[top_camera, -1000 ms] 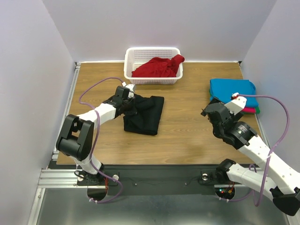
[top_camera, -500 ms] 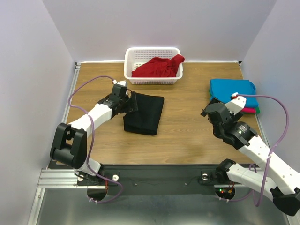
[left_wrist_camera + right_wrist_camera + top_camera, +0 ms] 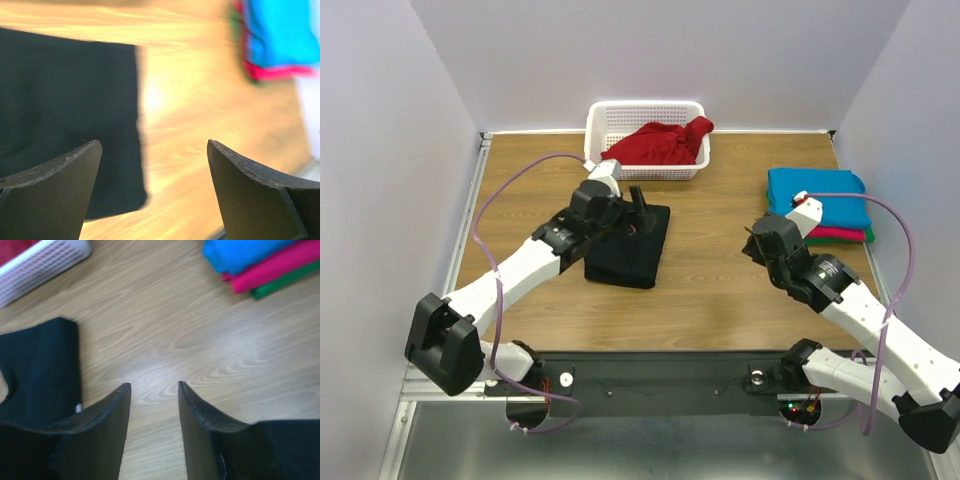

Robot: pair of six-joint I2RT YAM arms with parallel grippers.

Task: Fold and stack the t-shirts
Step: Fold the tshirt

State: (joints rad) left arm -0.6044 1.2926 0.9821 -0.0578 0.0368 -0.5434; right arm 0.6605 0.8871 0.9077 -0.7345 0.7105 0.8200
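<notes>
The black t-shirt [image 3: 628, 250] lies folded flat on the wooden table [image 3: 720, 290], left of centre. My left gripper [image 3: 634, 206] hovers over its far edge, jaws wide open and empty; the left wrist view shows the black t-shirt [image 3: 65, 100] below and left of the left gripper [image 3: 152, 145]. A red t-shirt [image 3: 655, 143] lies crumpled in the white basket [image 3: 595, 140]. Turquoise, pink and green folded t-shirts [image 3: 820, 195] are stacked at the right. My right gripper [image 3: 753, 245] hangs beside that stack; in the right wrist view the right gripper [image 3: 154, 385] is narrowly open over bare wood, holding nothing.
The white lattice basket [image 3: 40, 265] stands at the table's far edge, just behind the black shirt [image 3: 40, 365]. The folded stack [image 3: 260, 265] lies near the right wall. Grey walls close in three sides.
My left gripper has opened, let go of the black shirt and swung right over it. My right gripper's jaws have narrowed and it has edged slightly left.
</notes>
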